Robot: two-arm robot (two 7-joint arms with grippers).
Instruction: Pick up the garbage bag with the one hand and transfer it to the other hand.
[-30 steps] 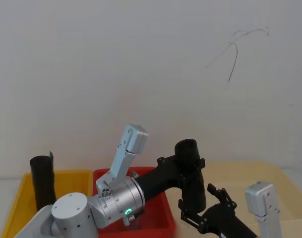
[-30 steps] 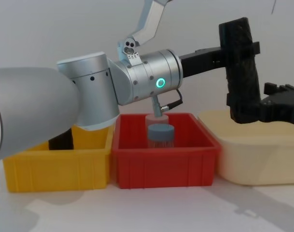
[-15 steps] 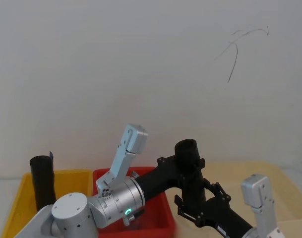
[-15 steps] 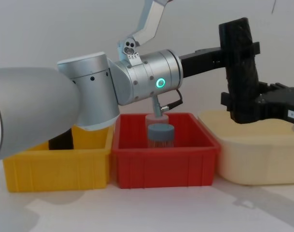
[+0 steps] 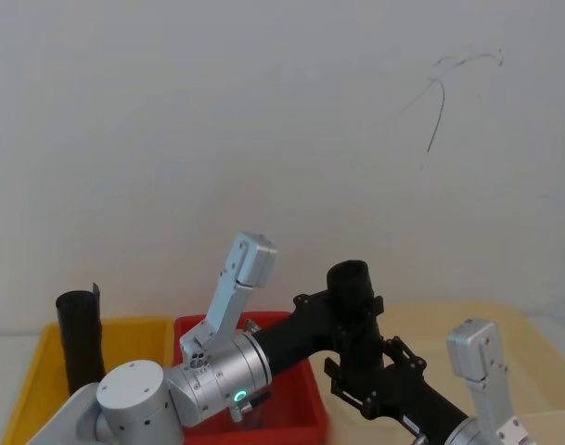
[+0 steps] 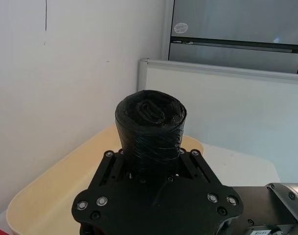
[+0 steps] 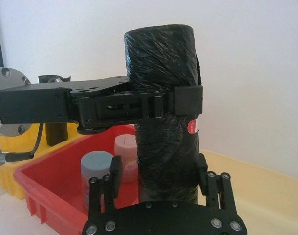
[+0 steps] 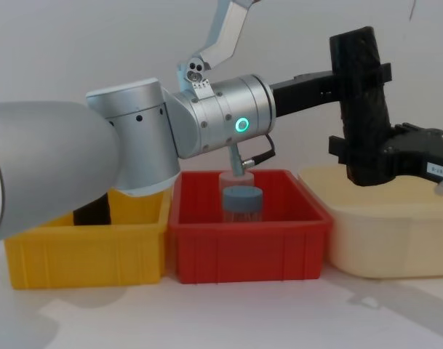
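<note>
Judging the danger from the biggest piece down: the silver left arm (image 8: 134,138) reaches out over the desk (image 8: 206,313) and carries the whole weight of the garbage bag (image 8: 352,47). The bag stands upright in the air, roughly above where the red bin (image 8: 243,247) meets the cream tub (image 8: 381,233), and is clear of both. If that arm lets go before the other side has gripped, the roll would likely drop onto a rim and tumble. The crinkled plastic looks slippery, so a light squeeze may slide off it. A pull while both grippers clamp could twist or tear the wrap.

The left gripper (image 7: 163,105) is closed round the bag's upper half, its 2 fingers (image 7: 188,100) pressed against the plastic. The right gripper (image 7: 158,176) sits at the bag's bottom end. Its 2 fingers (image 7: 115,174) stand on either side of the roll, parted slightly wider than it. One seems to touch and the other shows a sliver of gap, so I judge it has no firm hold yet. Smallest, the blue-lidded jar (image 8: 242,203) in the red bin could be struck in a fall.
</note>
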